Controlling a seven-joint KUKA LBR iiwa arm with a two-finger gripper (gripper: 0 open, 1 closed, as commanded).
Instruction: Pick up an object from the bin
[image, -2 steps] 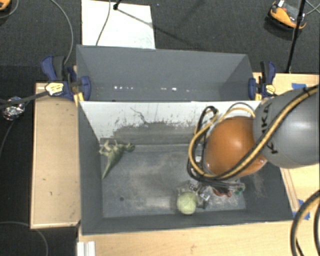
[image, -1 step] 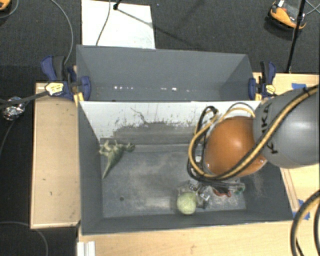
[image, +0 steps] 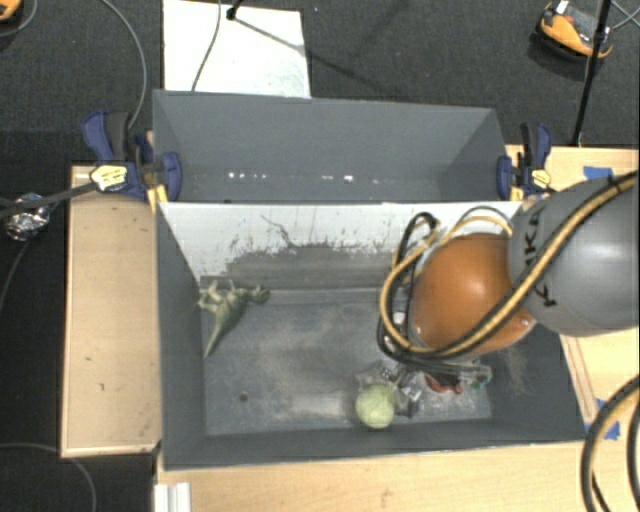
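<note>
The arm comes in from the right, its orange-capped wrist bent down. The gripper (image: 408, 392) is low at the lower right of the bin (image: 300, 365), just beside a pale green ball (image: 375, 408). Spread or closed, cannot tell.

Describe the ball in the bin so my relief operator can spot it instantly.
Look into the grey bin, along the front wall nearest the camera. Just left of the gripper lies a pale green ball. It is the only round thing; the green toy by the left wall is thin and spiky.
</note>
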